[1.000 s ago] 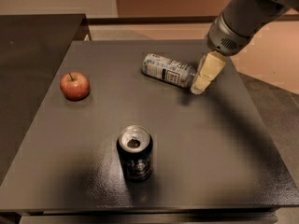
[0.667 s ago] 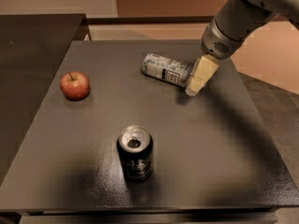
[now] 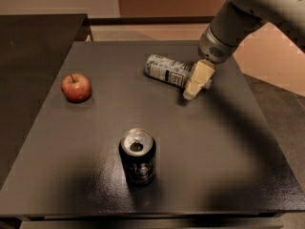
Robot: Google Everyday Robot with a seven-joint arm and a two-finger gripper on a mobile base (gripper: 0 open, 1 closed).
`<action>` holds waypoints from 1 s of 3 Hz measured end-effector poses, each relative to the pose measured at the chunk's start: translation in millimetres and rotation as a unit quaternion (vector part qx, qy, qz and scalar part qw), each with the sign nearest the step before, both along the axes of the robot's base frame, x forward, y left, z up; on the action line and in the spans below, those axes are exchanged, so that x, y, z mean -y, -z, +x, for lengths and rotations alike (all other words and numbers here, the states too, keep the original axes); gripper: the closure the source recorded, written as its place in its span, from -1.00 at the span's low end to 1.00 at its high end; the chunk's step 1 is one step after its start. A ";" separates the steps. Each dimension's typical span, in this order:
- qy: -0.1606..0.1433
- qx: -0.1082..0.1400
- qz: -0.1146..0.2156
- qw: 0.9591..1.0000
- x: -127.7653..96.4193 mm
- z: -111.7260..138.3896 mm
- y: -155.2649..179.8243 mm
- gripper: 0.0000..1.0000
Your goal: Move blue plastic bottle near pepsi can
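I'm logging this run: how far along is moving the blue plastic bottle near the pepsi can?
Nothing looks done yet: the blue plastic bottle lies on its side toward the far edge of the table, apart from the pepsi can standing near the front. In hand: the gripper is down at one end of the bottle. Left: grasp it, carry it forward, set it beside the can.
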State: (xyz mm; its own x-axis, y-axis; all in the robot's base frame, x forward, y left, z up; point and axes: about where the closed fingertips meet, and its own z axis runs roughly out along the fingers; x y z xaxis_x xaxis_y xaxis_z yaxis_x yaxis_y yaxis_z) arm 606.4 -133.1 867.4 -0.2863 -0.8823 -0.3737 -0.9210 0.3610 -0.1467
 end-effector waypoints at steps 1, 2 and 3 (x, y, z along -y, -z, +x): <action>-0.001 -0.010 -0.003 1.000 -6.4 2.7 5.8 -0.65; -0.001 -0.016 -0.003 1.000 -10.3 5.1 8.8 -0.19; -0.006 -0.019 -0.001 1.000 -14.3 4.2 7.4 0.28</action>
